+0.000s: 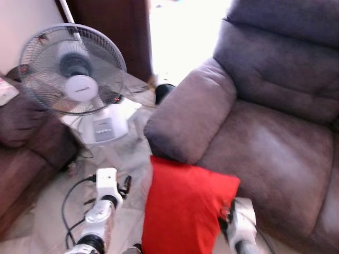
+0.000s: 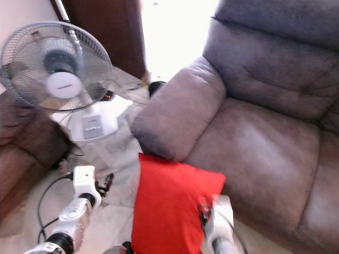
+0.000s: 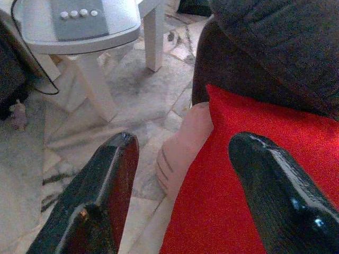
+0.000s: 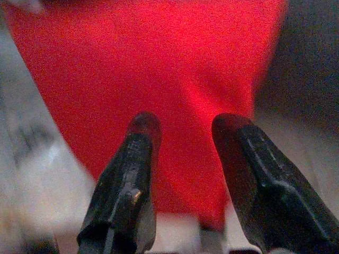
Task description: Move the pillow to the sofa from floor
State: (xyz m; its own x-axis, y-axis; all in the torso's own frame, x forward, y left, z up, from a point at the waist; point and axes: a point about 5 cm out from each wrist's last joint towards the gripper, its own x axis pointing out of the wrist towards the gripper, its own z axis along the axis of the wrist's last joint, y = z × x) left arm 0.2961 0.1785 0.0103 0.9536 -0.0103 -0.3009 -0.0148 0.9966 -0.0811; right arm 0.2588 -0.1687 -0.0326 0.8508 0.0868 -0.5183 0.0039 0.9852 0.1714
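Right tool (image 4: 183, 140): fingers parted, with a fold of the red pillow (image 1: 185, 209) between the tips; whether they clamp the fabric cannot be told. Left tool (image 3: 185, 174): fingers spread wide, holding nothing, positioned just beside the pillow's left edge. In the head views the pillow stands upright between the two arms, its upper edge against the front of the grey sofa's (image 1: 275, 127) armrest (image 1: 190, 114); its lower part is out of frame. Beyond the left arm, a black cable (image 1: 69, 203) lies on the marble floor (image 1: 114, 159). Farther back stands a white pedestal fan (image 1: 74, 71), beside a brown seat (image 1: 26, 148) at far left.
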